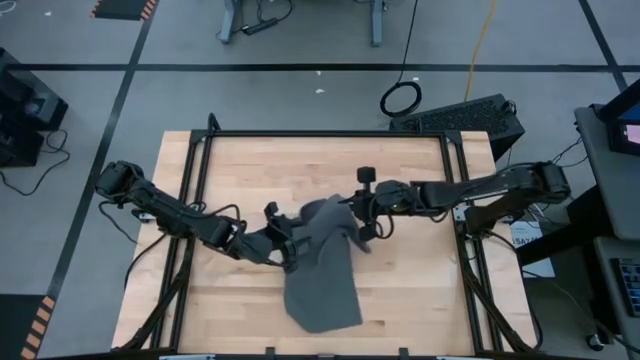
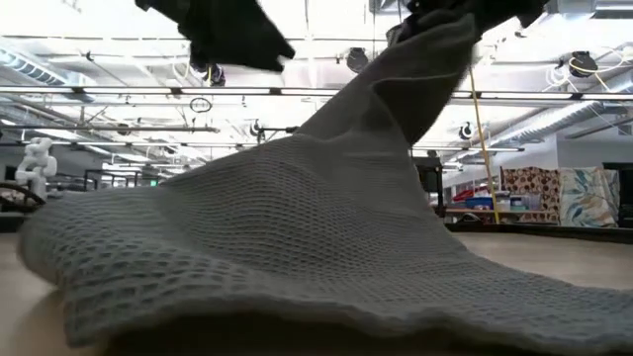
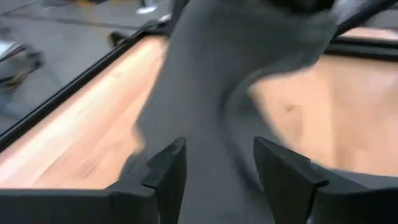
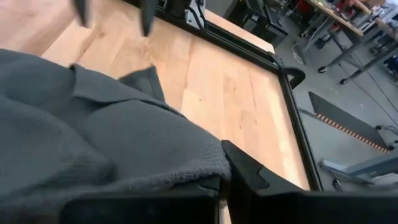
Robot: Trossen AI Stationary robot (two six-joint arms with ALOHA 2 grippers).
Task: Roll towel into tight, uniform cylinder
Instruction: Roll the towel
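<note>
While the right tool (image 1: 352,210) pinches the towel (image 1: 322,268), the left tool (image 1: 290,243) stands spread.

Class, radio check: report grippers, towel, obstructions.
Right gripper shut on towel, one end lifted off the table. Left gripper open, fingers empty. Towel unrolled, crumpled. Nothing else in the way.

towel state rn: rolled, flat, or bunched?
Bunched, not rolled. The towel is lifted at one end by the right end effector, shut on it; the rest drapes crumpled on the table.
</note>
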